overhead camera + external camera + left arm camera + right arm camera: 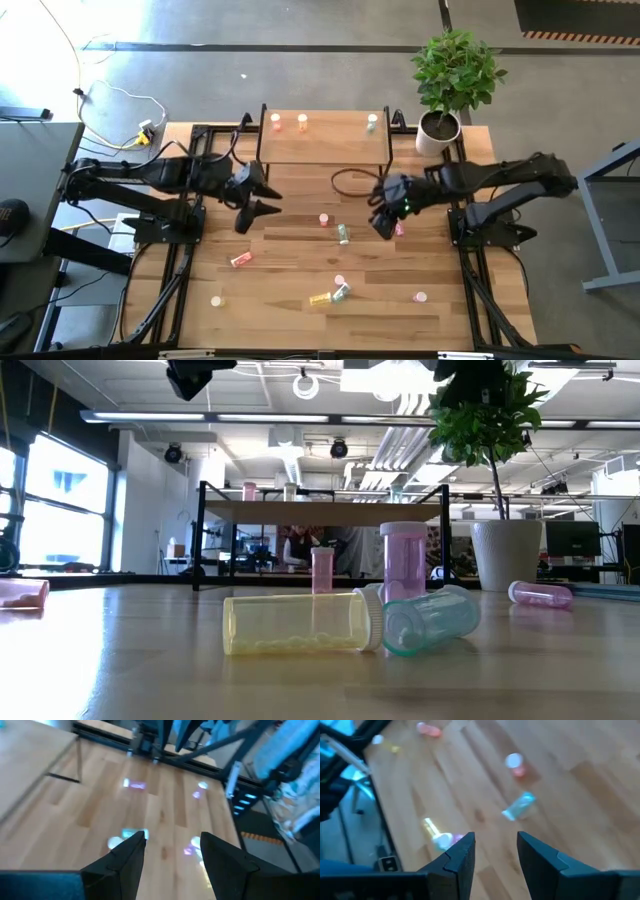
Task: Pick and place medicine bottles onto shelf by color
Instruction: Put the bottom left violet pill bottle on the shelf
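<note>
While both my grippers hover empty, most medicine bottles [343,234] lie scattered on the table [290,300]; three stand on the shelf [325,150].
My right gripper [385,222] and left gripper [255,197] hang parted, pinching nothing. The bottles look light, stiff and slick, apt to roll; I'd pinch mid-barrel. No writing is legible.

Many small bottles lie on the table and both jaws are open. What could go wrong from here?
1. The yellow bottle and green bottle lie touching, so gripping one may push the other away.
2. The right gripper hangs beside a pink bottle; a bump could roll it.
3. Bottles on the shelf stand upright and might tip.
</note>
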Available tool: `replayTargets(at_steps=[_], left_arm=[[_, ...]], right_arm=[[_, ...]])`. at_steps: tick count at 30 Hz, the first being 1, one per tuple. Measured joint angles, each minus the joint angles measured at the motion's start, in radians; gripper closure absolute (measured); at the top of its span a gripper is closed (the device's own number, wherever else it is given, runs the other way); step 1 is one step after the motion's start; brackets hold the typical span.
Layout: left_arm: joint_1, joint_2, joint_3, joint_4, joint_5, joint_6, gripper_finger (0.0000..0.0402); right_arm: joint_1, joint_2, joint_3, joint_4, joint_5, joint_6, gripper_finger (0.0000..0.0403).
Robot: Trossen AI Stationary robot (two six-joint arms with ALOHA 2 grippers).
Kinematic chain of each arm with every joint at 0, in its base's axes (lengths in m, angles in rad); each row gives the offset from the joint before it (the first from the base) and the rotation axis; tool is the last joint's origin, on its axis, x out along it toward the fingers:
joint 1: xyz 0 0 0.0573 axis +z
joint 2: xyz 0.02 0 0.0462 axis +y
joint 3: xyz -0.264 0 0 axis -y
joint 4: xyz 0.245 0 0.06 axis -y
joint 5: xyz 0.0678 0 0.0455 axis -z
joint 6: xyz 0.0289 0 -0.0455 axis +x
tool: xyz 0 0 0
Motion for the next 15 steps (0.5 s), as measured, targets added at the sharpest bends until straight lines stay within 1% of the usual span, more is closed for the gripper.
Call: replayTargets(at_steps=[4, 8, 12, 15], left_arm=[[-0.060, -0.003, -0.036, 0.025, -0.001, -0.023, 0.0218], [-0.116, -0.003, -0.046, 0.030, -0.002, -0.035, 0.0218], [-0.162, -0.003, -0.053, 0.031, -0.009, -0.053, 0.0218], [-0.191, -0.003, -0.053, 0.033, -0.019, -0.078, 0.0218]], right_arm=[[0.073, 0.006, -0.063, 0.134, 0.000, 0.076, 0.0265], [0.139, 0.025, -0.076, 0.220, 0.000, 0.128, 0.0260], [0.191, 0.065, -0.076, 0.284, 0.014, 0.127, 0.0230], [0.222, 0.108, -0.076, 0.322, 0.059, 0.038, 0.0201]])
